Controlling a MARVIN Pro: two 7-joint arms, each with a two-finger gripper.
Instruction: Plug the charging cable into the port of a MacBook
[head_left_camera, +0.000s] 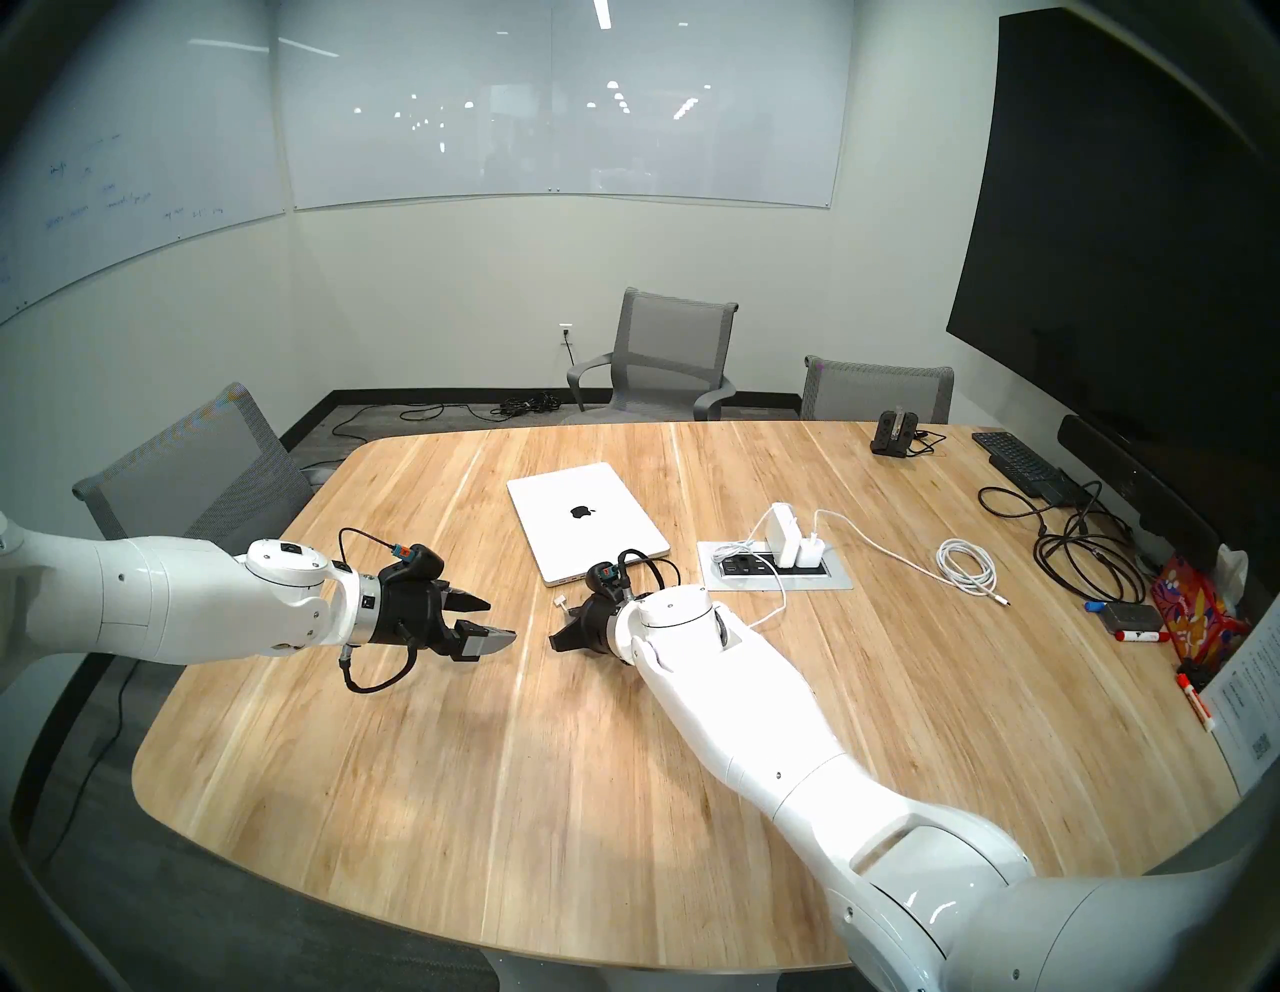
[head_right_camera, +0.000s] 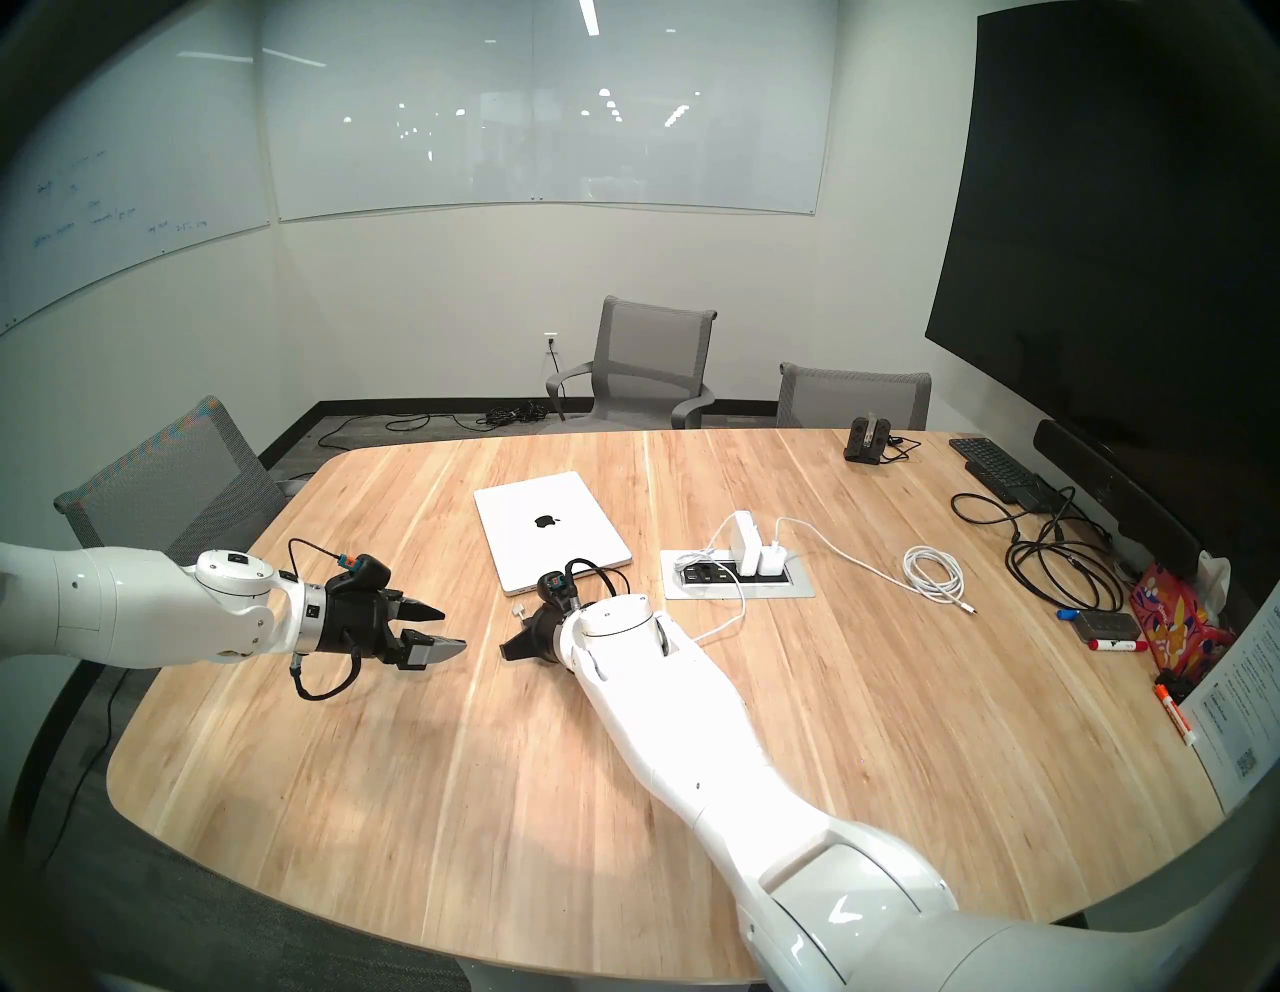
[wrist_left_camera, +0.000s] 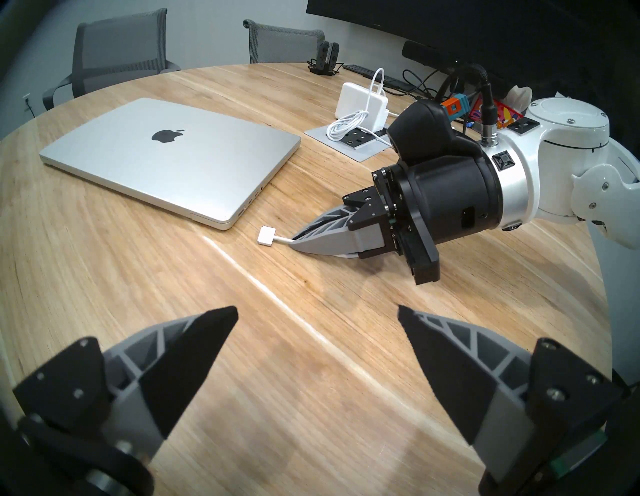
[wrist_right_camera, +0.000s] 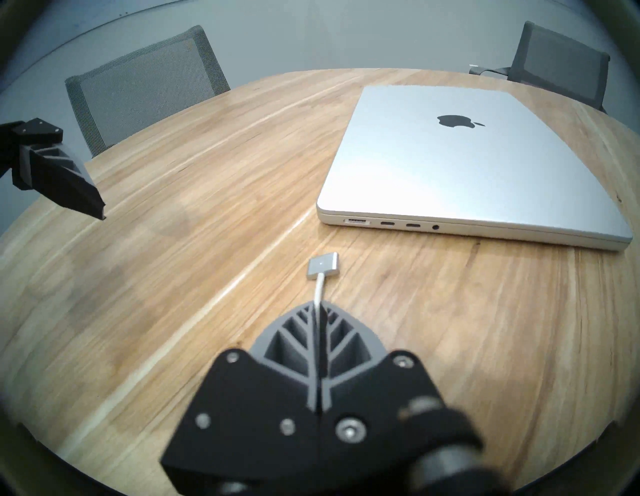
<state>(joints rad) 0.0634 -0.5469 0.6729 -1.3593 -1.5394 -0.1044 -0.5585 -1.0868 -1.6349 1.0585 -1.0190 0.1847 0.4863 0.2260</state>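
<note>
Pinching the charging cable (wrist_right_camera: 319, 294) just behind its connector, the right tool (wrist_right_camera: 318, 308) has its two grey ribbed fingers pressed together on the thin white cord at the lower middle of the right wrist view. The connector itself is a small flat rectangle, silver on its upper face in that view and white in the left wrist view, and it sticks out past the fingertips, low over the wooden worktop (wrist_right_camera: 173, 242); whether it touches the wood I cannot tell. It sits near, but apart from, the MacBook (wrist_right_camera: 467, 166), a closed flat silver laptop with rounded corners and a black apple logo, lying in the upper right of that frame. Along the laptop's thin near edge runs a row of dark slots, and the port (wrist_right_camera: 356, 221) is the wider one at the left end, up and slightly right of the connector. In the head view the cord trails back to a white charger (head_left_camera: 786, 537) right of the laptop. The left tool (wrist_left_camera: 317, 313) hangs above bare worktop with its fingers spread wide, gripping nothing.
</note>
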